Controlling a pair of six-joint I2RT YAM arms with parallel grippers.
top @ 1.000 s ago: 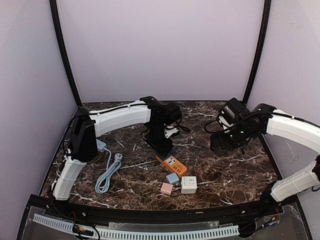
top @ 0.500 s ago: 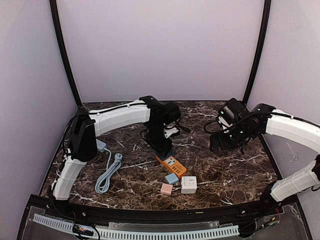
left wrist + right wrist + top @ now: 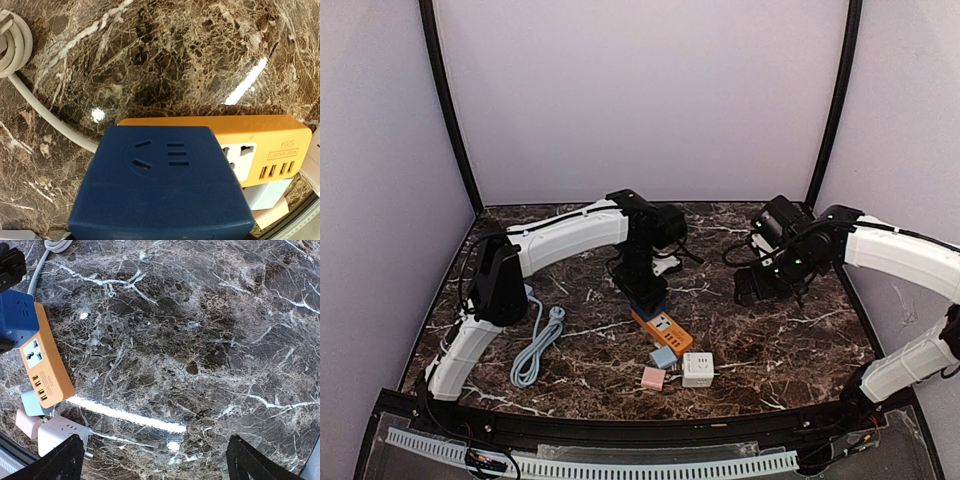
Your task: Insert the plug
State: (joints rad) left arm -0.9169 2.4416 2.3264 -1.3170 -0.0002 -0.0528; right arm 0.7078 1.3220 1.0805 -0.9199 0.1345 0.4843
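Now, coiled cable (image 3: 535,345): grey, lying on the marble table (image 3: 800,350), well left of the work.
Left gripper (image 3: 645,297): closed on the blue plug adapter (image 3: 160,185).
Blue plug adapter: over the far end of the orange power strip (image 3: 262,145); whether its pins are seated cannot be told.
Loose items: pale blue adapter (image 3: 665,356), pink adapter (image 3: 653,377), white cube adapter (image 3: 697,369), clustered at the strip's near end.
Right gripper (image 3: 155,460): jaws wide, empty, hovering well right of the strip.
Step advice: keep the adapter level and square to the socket and press straight down; the unbraced strip may slide.
Change: the left arm's elbow sits slightly further right than a second ago; the right gripper has drifted a little left; the strip and the loose adapters are unmoved.
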